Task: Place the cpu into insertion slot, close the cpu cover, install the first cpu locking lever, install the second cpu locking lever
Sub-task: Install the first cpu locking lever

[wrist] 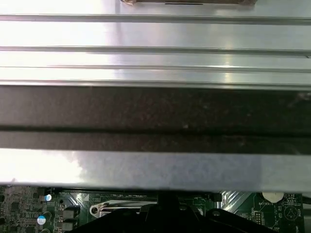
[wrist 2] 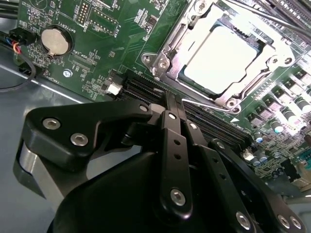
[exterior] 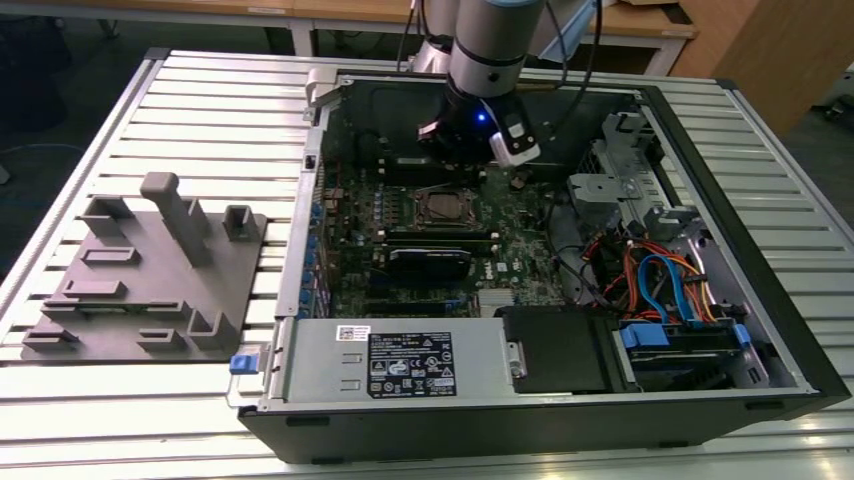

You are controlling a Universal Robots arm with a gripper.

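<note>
The cpu (wrist 2: 221,60) lies flat in the insertion slot (exterior: 438,208) on the green motherboard, its pale silver face up. The cpu cover (wrist 2: 171,44), a silver frame, lies down around the chip, whose face shows through its window. A thin metal lever (wrist 2: 206,104) runs along the socket's near edge. My gripper (wrist 2: 173,101) hangs just above the board beside the socket, over the black memory slots. Its black fingers (wrist 2: 167,126) are pressed together with nothing between them. In the exterior view the gripper (exterior: 463,160) is just behind the socket, under the arm's wrist.
The open computer case (exterior: 747,250) stands on a slatted metal table (exterior: 200,90). Inside it are a power supply (exterior: 400,360), coloured cables (exterior: 661,280) and drive bays at the exterior view's right. A grey fixture block (exterior: 154,270) sits at the exterior view's left. A coin battery (wrist 2: 54,40) lies on the board.
</note>
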